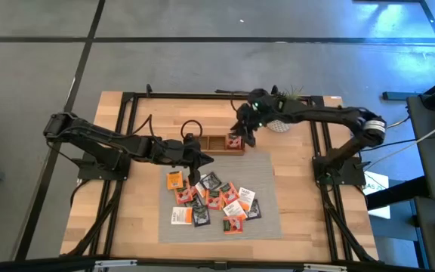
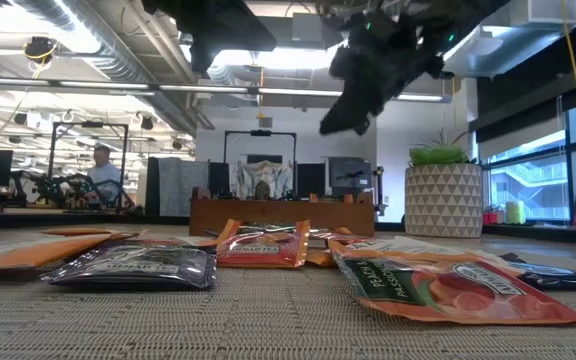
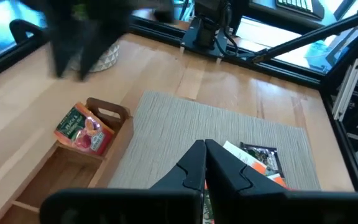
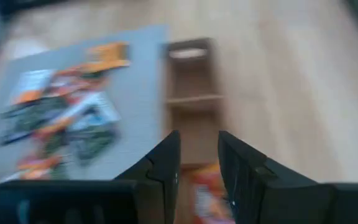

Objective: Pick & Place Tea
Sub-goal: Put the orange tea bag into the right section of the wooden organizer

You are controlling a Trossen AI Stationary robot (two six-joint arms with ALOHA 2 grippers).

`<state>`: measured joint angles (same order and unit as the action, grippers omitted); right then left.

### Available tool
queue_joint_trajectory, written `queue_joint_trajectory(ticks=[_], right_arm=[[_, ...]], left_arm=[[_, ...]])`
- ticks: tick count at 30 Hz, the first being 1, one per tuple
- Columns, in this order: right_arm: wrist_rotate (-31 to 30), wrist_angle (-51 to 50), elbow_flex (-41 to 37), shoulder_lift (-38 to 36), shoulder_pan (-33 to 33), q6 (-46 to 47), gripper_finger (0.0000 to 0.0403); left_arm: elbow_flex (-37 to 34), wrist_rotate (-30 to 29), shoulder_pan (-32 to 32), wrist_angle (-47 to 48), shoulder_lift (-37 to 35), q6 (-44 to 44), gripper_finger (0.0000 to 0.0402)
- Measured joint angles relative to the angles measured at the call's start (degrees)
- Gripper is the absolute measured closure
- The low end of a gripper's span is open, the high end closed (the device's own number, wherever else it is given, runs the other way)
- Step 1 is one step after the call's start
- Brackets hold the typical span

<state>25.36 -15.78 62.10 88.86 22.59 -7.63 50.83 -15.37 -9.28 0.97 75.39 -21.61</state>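
Observation:
Several orange, black and white tea sachets (image 1: 214,200) lie scattered on a grey mat (image 1: 263,170). One orange sachet (image 3: 82,129) lies in the end compartment of the brown wooden tray (image 1: 216,143), on the right arm's side. My right gripper (image 4: 199,155) hangs open above that compartment, with nothing between its fingers; the sachet (image 4: 205,194) shows below them. My left gripper (image 3: 205,163) is shut and empty. It hovers above the mat's far edge (image 1: 202,160), next to the tray.
A white patterned plant pot (image 1: 282,121) stands at the far edge behind the right gripper. A black cable loop (image 1: 191,127) rises from the left gripper. Black frame rails (image 1: 127,136) run along both table sides. A person (image 2: 98,175) sits in the room beyond the table.

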Motion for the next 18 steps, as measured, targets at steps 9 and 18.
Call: queue_joint_trajectory(ticks=[9,18], right_arm=[[-0.2,-8.0,-0.6,-3.5,-12.0,8.9,0.0292],[-0.7,1.2,-7.6,-3.5,-21.1,8.9,0.0292]], left_arm=[[0.0,0.1,-6.0,-7.1,8.5,-1.6,0.0397],[0.7,0.1,-10.2,-16.5,22.3,-8.2,0.0397]])
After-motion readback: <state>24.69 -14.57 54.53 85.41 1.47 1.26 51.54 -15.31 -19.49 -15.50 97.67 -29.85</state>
